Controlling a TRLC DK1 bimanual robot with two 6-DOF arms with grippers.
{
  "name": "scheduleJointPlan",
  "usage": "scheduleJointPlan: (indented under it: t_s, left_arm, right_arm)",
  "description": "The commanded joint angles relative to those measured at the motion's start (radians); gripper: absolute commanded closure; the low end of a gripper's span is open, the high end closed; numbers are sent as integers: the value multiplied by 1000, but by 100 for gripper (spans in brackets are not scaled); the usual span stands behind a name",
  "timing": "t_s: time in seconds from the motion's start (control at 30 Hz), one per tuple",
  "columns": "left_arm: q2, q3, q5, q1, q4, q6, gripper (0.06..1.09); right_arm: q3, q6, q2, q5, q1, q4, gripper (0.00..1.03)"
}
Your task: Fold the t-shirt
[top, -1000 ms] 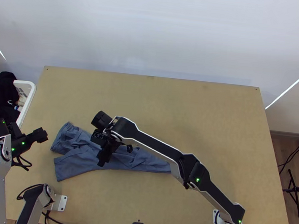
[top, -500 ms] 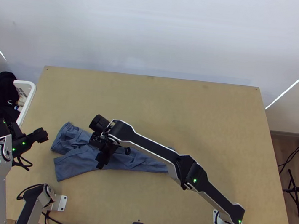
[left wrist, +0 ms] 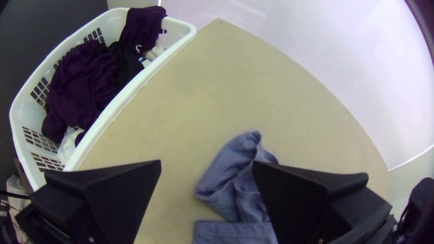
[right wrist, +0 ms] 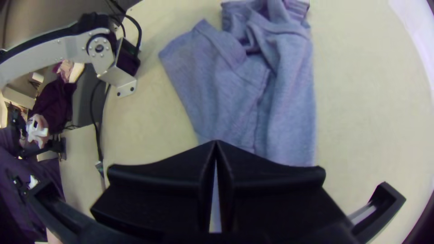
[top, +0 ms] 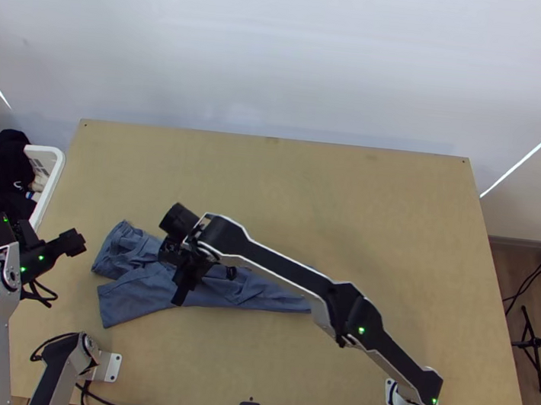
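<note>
From the top view I have the blue t-shirt (top: 135,296) on the left half of the desk (top: 362,204), lying long and narrow, rumpled at its left end, with a flatter flap on the side nearer the arm bases. My right gripper (top: 178,298) is over the middle of the shirt, and its wrist view shows me the two fingertips meeting. My left gripper (top: 75,243) has its fingers wide apart, just beside the shirt's left end and clear of the cloth. A white basket (left wrist: 140,86) of dark clothes (left wrist: 83,81) stands along the desk's left edge
</note>
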State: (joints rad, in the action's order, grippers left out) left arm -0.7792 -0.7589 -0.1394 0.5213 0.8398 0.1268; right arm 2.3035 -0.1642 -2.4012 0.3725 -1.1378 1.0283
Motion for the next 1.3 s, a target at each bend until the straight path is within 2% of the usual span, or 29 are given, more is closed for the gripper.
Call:
scheduleJointPlan:
  t_s: [0.0,0.13,0.17,0.23,0.27,0.4,0.5,0.57,0.6,0.67,0.7,0.9,0.97,1.27]
  left_arm:
    - [-12,-26,0,-1,-2,0,11]
    - [-35,-40,-2,-7,-13,7,11]
    - [-38,-43,-2,-9,-13,10,11]
    - [-45,-51,-2,-18,-13,14,11]
    - [-45,-56,-2,-23,-13,16,11]
    - [-45,-59,0,-35,-13,16,11]
    - [-42,-49,0,-33,-11,16,11]
    - [-34,-40,0,-33,-10,16,11]
    - [-29,-34,0,-33,-10,16,11]
    - [-23,-26,1,-33,-10,16,11]
    - [-20,-25,1,-33,-8,14,11]
    - [-14,-19,1,-23,-7,7,11]
    - [-15,-17,1,-23,-10,5,11]
    - [-28,-14,0,-24,-24,5,11]
  right_arm:
    - [-6,29,128,-1,15,-1,100]
    - [-36,37,165,-1,26,1,99]
    - [-50,37,165,-1,32,1,84]
    - [-59,38,152,-3,33,9,31]
    - [-58,37,145,-6,33,23,14]
    - [-52,0,97,-50,13,55,14]
    - [-49,-37,53,-93,-2,62,24]
    - [-46,-58,31,-110,-7,61,25]
    - [-39,-64,16,-118,-8,59,28]
    - [-35,-86,-4,-130,-7,46,42]
    - [-33,-92,-12,-132,-7,30,43]
    - [-18,-118,-44,-149,-5,-22,44]
    - [-13,-123,-53,-147,-5,-33,48]
    - [-13,-121,-70,-147,-4,-50,48]
